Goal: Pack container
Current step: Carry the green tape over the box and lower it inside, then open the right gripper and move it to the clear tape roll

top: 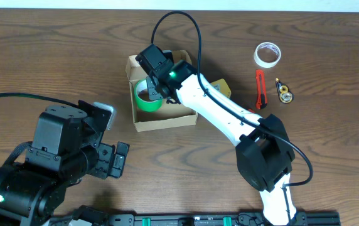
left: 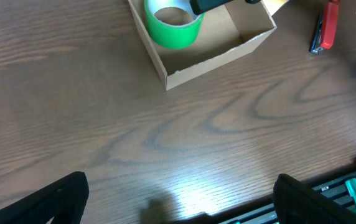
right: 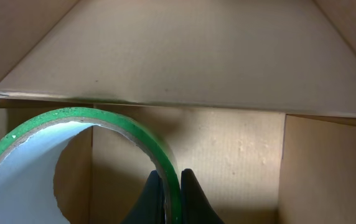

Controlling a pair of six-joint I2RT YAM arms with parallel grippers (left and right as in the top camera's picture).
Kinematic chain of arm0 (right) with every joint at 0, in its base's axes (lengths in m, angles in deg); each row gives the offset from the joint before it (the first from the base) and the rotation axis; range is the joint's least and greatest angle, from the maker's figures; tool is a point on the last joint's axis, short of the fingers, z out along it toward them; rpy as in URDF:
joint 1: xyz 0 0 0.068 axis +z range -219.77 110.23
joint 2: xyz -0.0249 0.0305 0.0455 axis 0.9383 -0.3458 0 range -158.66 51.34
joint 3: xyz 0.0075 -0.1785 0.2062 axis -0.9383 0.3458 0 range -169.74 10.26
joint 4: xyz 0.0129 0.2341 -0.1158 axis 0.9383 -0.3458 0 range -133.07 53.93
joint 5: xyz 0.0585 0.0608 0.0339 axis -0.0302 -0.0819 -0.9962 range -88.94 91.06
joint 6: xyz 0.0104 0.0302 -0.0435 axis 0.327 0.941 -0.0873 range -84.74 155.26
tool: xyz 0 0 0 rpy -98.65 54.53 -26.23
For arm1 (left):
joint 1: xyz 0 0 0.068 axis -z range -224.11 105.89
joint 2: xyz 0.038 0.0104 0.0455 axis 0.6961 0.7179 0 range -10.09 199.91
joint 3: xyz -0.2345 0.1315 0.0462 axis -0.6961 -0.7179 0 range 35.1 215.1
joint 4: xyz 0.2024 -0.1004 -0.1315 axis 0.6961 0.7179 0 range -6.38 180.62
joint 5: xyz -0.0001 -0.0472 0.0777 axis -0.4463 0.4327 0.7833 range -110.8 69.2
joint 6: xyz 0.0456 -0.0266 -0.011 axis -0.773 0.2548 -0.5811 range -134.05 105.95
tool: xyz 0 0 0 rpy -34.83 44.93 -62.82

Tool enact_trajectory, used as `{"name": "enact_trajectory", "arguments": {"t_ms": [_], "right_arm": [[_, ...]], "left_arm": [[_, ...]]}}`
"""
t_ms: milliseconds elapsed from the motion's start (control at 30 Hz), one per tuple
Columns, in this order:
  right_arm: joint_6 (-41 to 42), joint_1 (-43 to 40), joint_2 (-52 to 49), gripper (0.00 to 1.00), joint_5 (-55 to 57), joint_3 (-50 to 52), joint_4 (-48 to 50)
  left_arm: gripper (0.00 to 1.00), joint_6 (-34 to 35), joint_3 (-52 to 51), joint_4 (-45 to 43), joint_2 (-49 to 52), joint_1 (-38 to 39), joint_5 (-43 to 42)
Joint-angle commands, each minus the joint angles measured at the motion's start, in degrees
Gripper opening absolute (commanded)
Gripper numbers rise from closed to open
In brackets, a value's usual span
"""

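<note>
— At the middle of the bench [top: 54, 56], what stands there?
— The container [top: 167, 121], a tan cardboard box with its top uncovered. The right arm [top: 220, 108] reaches into it from the right.
— And the right fingers?
— The right fingers [right: 193, 198] are pressed together on the wall of the green tape roll [right: 22, 174], one inside the ring and one outside. The right wrist view shows the pinch plainly.
— Where does the roll sit?
— Inside the container, toward its left wall, tilted, with its hole facing partly upward. Whether it rests on the box floor I cannot tell.
— The lid?
— From the right wrist, a broad cardboard panel slopes up from a fold above the far wall.
— The left fingers?
— The left fingers [left: 66, 196] are spread wide over bare wood, in front of the container and apart from it.
— Anything else on the bench?
— A white tape roll [top: 268, 54] lies at the far right, with a red utility knife [top: 260, 89] nearer the front. A small black and gold item [top: 283, 91] lies just beside the knife. A yellow thing [top: 220, 85], half hidden by the right arm, lies just right of the container.
</note>
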Motion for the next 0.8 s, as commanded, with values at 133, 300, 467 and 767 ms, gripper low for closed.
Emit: {"name": "enact_trajectory", "arguments": {"t_ms": [133, 300, 467, 767], "right_arm": [[2.9, 0.7, -0.1, 0.01, 1.1, 3.0, 2.2], [3.4, 0.7, -0.1, 0.01, 1.3, 5.1, 5.3], [3.7, 0.7, -0.1, 0.01, 1.3, 6.1, 6.6], [3.7, 0.8, -0.1, 0.22, 1.2, 6.1, 7.7]], "left_arm": [[0.95, -0.8, 0.4, 0.2, 0.0, -0.2, 0.0], [0.95, -0.8, 0.4, 0.2, 0.0, -0.2, 0.0], [0.95, -0.8, 0.4, 0.2, 0.0, -0.2, 0.0], [0.95, -0.8, 0.4, 0.2, 0.0, -0.2, 0.0]]}}
